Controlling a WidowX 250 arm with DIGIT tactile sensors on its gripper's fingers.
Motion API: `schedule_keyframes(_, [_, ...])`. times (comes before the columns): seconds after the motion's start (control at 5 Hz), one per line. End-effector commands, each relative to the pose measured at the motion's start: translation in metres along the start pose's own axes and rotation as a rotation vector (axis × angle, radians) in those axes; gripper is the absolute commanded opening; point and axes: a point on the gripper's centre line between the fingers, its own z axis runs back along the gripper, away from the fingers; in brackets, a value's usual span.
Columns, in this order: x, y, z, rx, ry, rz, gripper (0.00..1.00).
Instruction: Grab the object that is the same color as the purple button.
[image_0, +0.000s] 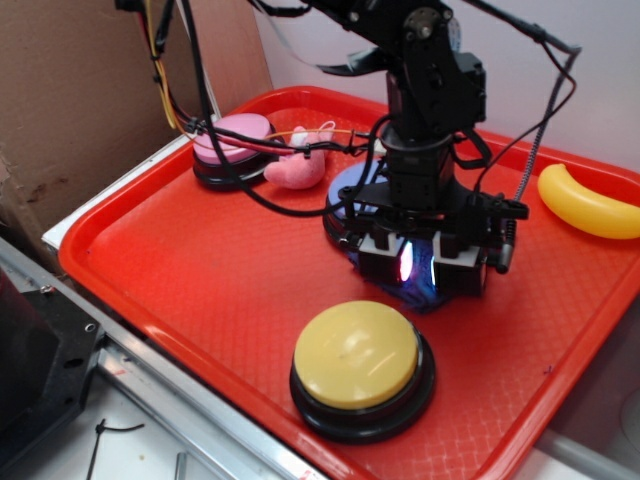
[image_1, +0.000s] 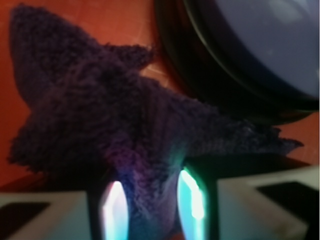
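The object, a fuzzy dark blue-purple towel (image_1: 115, 115), fills the wrist view, bunched up with a fold between my two glowing pads (image_1: 192, 195). My gripper (image_1: 152, 205) is closing on it. In the exterior view the gripper (image_0: 418, 262) is low over the red tray (image_0: 200, 270), and only a small dark bit of the towel (image_0: 420, 292) shows under it. The purple button (image_0: 352, 186) stands just behind the gripper, mostly hidden by the arm; its periwinkle dome (image_1: 265, 40) is at the top right of the wrist view.
A yellow-topped button (image_0: 360, 362) stands at the tray's front. A pink-topped button (image_0: 232, 148) and a pink plush toy (image_0: 300, 160) sit at the back left. A yellow banana (image_0: 590, 205) lies at the right. Cables hang from the arm; cardboard stands on the left.
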Motion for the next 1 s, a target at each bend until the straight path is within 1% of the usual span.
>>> schedule_keyframes(0.0, [0.012,0.004,0.022,0.034,0.001,-0.233,0.0])
schedule_keyframes(0.2, [0.016,0.017,0.047,0.017,-0.039,-0.328,0.0])
schedule_keyframes(0.4, [0.019,0.032,0.077,-0.025,-0.023,-0.392,0.0])
schedule_keyframes(0.6, [0.019,0.052,0.111,-0.061,-0.022,-0.438,0.0])
schedule_keyframes(0.8, [0.019,0.082,0.139,-0.111,-0.007,-0.552,0.0])
